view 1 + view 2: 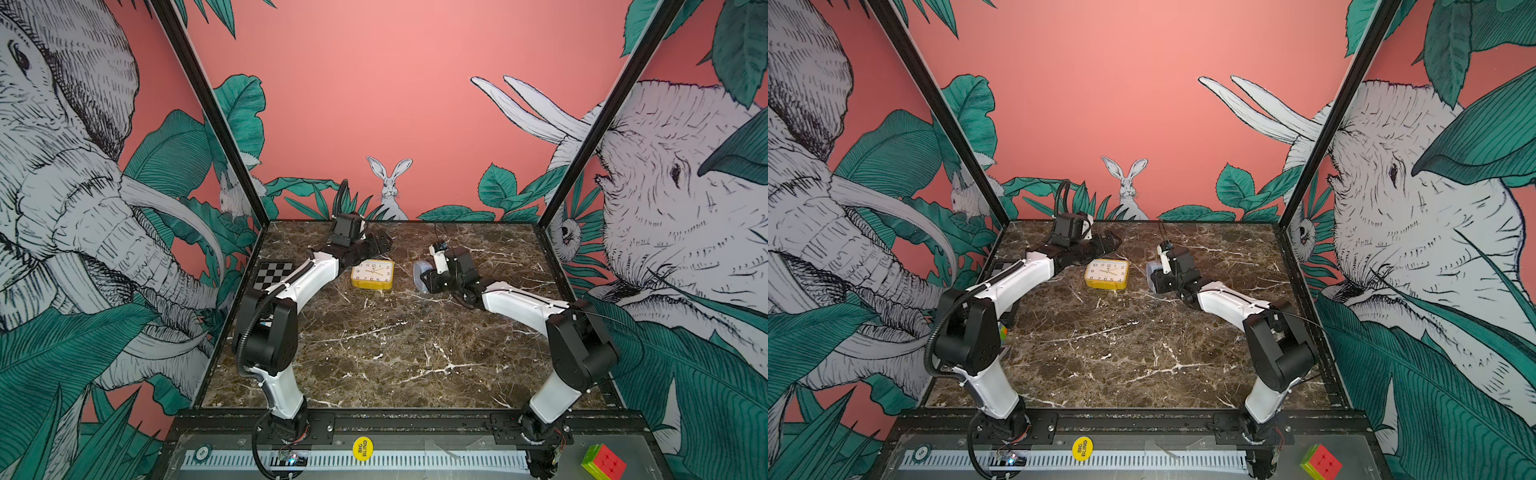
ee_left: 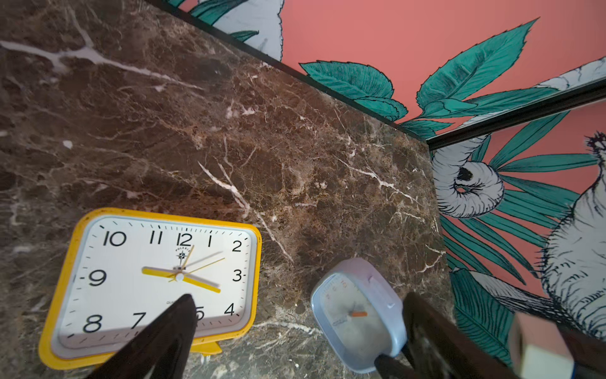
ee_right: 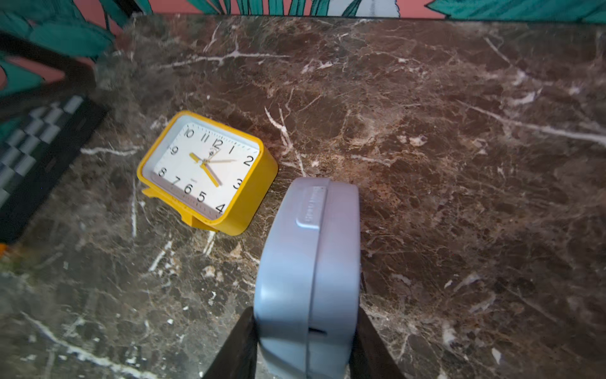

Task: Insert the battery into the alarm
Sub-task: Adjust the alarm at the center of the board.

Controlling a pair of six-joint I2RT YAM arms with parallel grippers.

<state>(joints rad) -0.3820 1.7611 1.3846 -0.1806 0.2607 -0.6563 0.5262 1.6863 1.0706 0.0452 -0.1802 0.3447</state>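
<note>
Top views, alarms: a yellow alarm (image 1: pixel 372 274) is lying face up at the far middle of the surface (image 1: pixel 395 353). A grey alarm (image 1: pixel 420 276) is sitting just to its right, apart from it. Both are showing in both top views.
Top views, jaws: the left jaws are hovering by the yellow alarm's far edge, and the right jaws are carrying the grey one.
Top views, battery: you are not seeing one anywhere.
Left wrist, left jaws: they are standing wide and gripping nothing, with one finger (image 2: pixel 157 338) crossing over the yellow dial.
Left wrist, risk: with the jaws spread this wide between two alarms, lowering them could be knocking either one.
Right wrist, right jaws: they are clamping the grey alarm (image 3: pixel 305 279) across its case, a finger on each side. You cannot tell whether it is touching the surface.
Right wrist, battery: no cell and no open compartment is showing, and the case's back is hiding from you.
Right wrist, risk: the grip is sitting near one end of smooth, rounded plastic, so pressing a cell in could be twisting the case loose. Also, you could be choosing the wrong alarm.
</note>
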